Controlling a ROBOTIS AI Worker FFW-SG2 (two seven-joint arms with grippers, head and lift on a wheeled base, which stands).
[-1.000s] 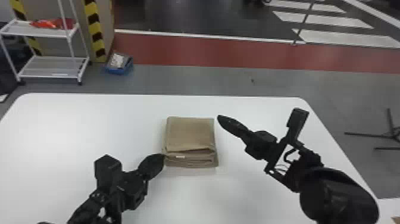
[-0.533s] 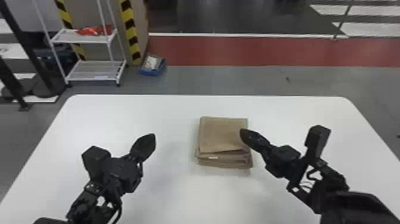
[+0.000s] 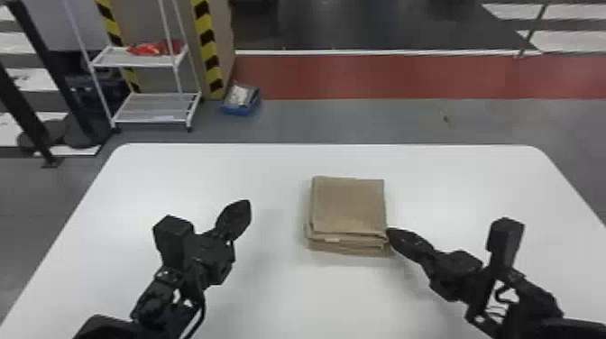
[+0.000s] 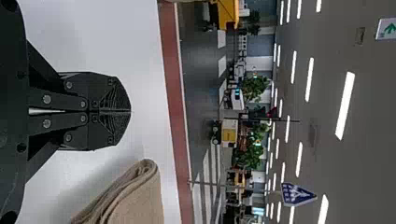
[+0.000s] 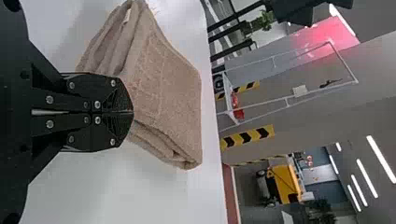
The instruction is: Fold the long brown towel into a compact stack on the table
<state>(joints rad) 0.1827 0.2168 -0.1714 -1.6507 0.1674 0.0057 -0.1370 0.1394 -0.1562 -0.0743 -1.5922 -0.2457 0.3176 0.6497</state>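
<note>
My left end effector (image 3: 244, 207), pinched shut, has pulled clear of the brown towel (image 3: 349, 205), folded compactly on the surface (image 3: 252, 169). My closed right end effector (image 3: 390, 232) has dropped to its near-right corner; probably only tidying remains.

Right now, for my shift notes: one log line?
brown towel: folded stack on table | left claw: shut, empty | right claw: shut, beside towel

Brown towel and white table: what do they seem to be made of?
The brown towel looks like matte cotton terry, perhaps a blend; its surface is fuzzy and its folded edges thick and soft. The table seems smooth laminate or plastic, judging by its even white top with a faint sheen.
</note>
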